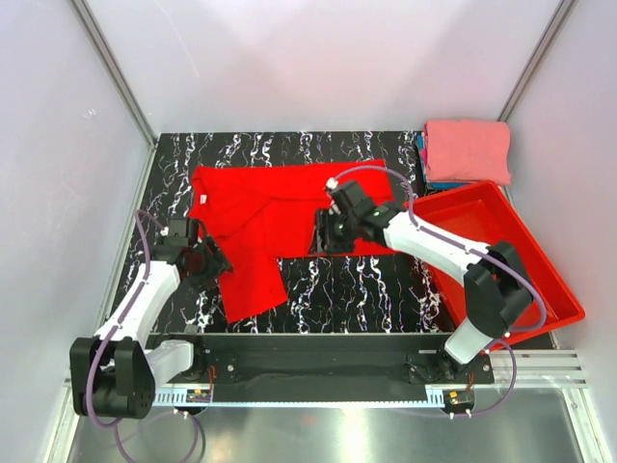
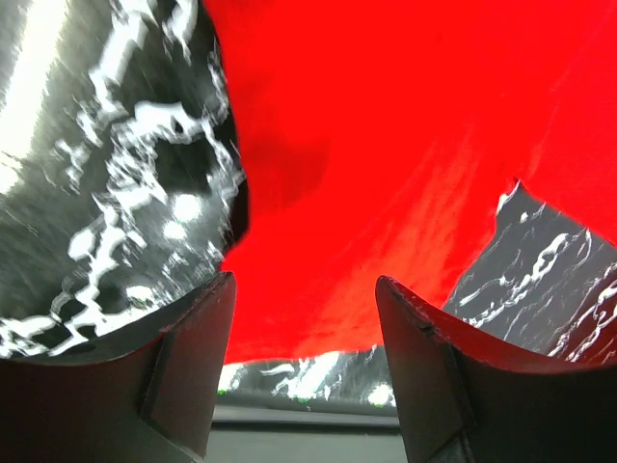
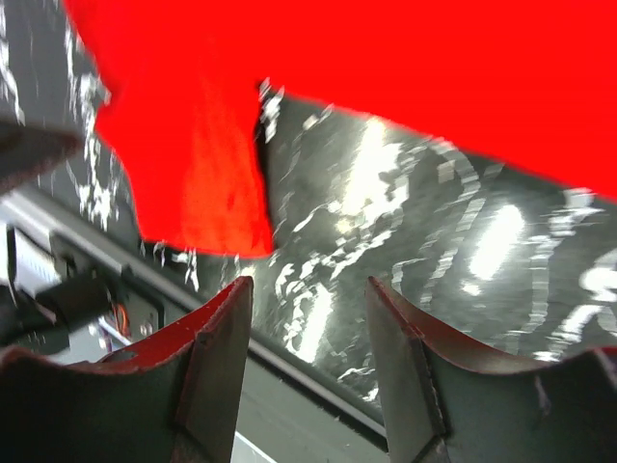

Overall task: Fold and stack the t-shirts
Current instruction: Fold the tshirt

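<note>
My left gripper [image 1: 204,258] hangs open over the red t-shirt's [image 1: 260,207] near flap. My right gripper [image 1: 328,236], also open, is over its near side edge. A shallow pinch might catch one layer and skew the fold. The red bin [image 1: 525,241] crowds my right arm. The folded pink t-shirt [image 1: 469,149] lies in the far corner.

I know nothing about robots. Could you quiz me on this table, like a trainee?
1. True or false: the red t-shirt lies on the table, outside the red bin.
2. The folded salmon-pink shirt sits: A) in the bin, B) at the table's far right corner, C) under the left arm.
3. Fill in: the left gripper and right gripper both have fingers ___.
Key: 1 true; 2 B; 3 open.
</note>
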Robot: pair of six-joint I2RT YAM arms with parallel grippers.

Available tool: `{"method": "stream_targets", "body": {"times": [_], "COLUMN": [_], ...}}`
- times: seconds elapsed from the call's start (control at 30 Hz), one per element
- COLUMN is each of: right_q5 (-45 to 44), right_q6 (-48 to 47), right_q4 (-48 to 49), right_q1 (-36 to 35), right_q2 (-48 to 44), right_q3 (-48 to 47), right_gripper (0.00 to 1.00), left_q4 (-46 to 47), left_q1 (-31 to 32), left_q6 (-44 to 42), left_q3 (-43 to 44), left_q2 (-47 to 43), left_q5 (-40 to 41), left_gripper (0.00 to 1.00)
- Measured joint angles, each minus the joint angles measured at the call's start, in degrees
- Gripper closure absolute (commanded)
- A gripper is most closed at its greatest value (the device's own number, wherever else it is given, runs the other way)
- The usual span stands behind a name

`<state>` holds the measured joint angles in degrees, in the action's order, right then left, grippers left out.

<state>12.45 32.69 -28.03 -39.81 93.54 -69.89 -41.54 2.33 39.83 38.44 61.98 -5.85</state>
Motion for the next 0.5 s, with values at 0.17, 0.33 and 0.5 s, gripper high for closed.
{"method": "stream_targets", "body": {"times": [0.17,0.33,0.5], "right_q5": [0.2,-0.3,-1.9], "right_q6": [0.7,1.1,2.9], "right_q4": [3.2,5.5,6.6], "right_q1": [-4.2,-7.8,-12.5], "right_q2": [0.3,2.0,6.7], "right_q3": [2.8,3.5,3.4], "right_gripper": [0.43,0.49,0.47], "left_q4": [-0.8,1.5,0.9], "left_q1": [0.8,1.1,2.6], "left_q6": [7.2,12.7,15.9], "left_q3": [-1.2,-10.3,-15.7], "left_q2": [-3.0,-11.3,-14.5], "left_q5": [3.4,4.1,4.2], "left_gripper": [0.35,0.43,0.43]}}
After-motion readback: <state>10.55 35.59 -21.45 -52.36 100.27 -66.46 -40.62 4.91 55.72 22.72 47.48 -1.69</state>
